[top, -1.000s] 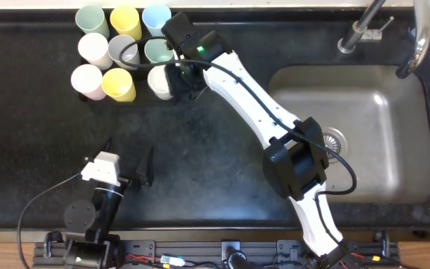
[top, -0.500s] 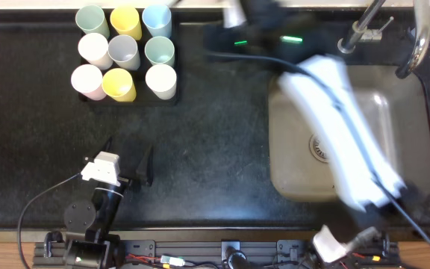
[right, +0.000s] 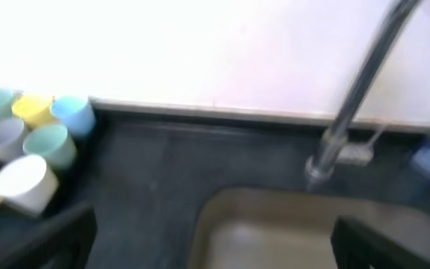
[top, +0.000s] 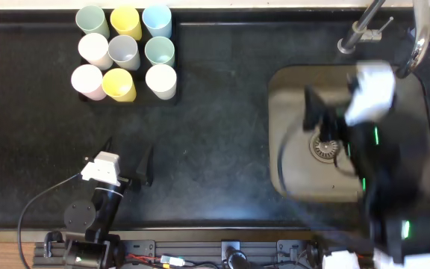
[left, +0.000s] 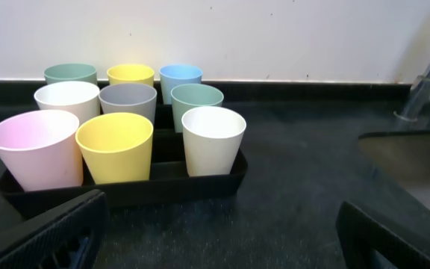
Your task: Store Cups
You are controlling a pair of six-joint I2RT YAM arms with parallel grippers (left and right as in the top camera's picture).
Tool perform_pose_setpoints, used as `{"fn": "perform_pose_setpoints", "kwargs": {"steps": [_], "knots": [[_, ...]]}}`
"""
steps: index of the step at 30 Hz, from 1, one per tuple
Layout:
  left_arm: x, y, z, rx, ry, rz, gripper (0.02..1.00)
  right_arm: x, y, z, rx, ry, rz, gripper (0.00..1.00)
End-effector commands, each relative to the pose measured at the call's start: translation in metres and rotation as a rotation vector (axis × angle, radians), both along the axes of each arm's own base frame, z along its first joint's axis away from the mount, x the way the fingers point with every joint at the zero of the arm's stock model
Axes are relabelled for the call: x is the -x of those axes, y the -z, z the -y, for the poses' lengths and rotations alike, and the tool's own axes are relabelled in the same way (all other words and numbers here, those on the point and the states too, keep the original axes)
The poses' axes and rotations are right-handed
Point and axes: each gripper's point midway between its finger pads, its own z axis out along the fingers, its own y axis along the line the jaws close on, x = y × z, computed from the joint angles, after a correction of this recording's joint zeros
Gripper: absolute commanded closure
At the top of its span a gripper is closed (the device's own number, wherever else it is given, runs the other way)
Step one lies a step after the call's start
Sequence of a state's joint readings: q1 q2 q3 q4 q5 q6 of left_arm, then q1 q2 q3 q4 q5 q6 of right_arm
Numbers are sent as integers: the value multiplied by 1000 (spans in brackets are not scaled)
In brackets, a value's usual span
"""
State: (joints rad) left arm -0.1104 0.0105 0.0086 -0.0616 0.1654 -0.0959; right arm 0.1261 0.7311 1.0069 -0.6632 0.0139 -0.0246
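My right gripper (right: 213, 218) hangs over the sink (top: 290, 168) in the right half of the top view, close to the drain (top: 325, 146). Its 2 fingers are spread wide and there is nothing between them. Through its wrist camera I look across the sink's far edge to the faucet (right: 353, 104) and the white wall (right: 200, 45) behind it.

My left gripper (top: 128, 153) sits in the lower left of the top view, close to its own base. Its 2 fingers are also spread wide, and it holds nothing.

The 9 cups (top: 123, 51) stand upright, mouths up, in the upper left of the top view. They are packed in 3 rows of 3 inside a black tray (left: 163, 185) on the dark counter (top: 215, 149).
- The row nearest the wall is green, yellow, then the blue cup (top: 157, 16).
- The middle row is white, the grey cup (left: 128, 101) at the centre of the block, then green.
- The row nearest my arms is the pink cup (top: 86, 78), a yellow one, then the white corner cup (top: 161, 80).

Each cup sits just beside its neighbours, but I cannot tell whether the rims touch. Both grippers are well apart from the tray. The left one faces it across open counter, and the right one is far off over the sink.
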Motion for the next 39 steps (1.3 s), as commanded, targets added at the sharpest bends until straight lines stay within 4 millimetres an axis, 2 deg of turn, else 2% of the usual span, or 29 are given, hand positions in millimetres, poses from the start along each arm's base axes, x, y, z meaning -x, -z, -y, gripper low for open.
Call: {"fn": "perform_pose_setpoints", "kwargs": {"steps": [1, 4, 6, 10, 16, 21, 28, 32, 39], "knots": [[1, -1, 1, -19, 11, 10, 18, 28, 19, 15, 23, 56, 128, 3], [1, -1, 1, -19, 11, 10, 18, 37, 44, 16, 14, 58, 188, 3], [1, -1, 1, -19, 11, 10, 18, 39, 69, 16, 13, 54, 191, 3], [1, -1, 1, -19, 11, 10, 18, 37, 94, 16, 5, 57, 249, 1], [1, -1, 1, -19, 11, 10, 18, 31, 101, 15, -24, 60, 440, 3], [1, -1, 1, -19, 11, 10, 18, 29, 121, 15, -31, 61, 486, 3], [1, -1, 1, -19, 11, 10, 18, 29, 136, 19, -20, 85, 427, 3], [1, -1, 1, -19, 11, 10, 20, 28, 164, 18, -1, 81, 313, 3], [1, -1, 1, -19, 11, 10, 18, 28, 163, 17, -3, 75, 317, 3]]}}
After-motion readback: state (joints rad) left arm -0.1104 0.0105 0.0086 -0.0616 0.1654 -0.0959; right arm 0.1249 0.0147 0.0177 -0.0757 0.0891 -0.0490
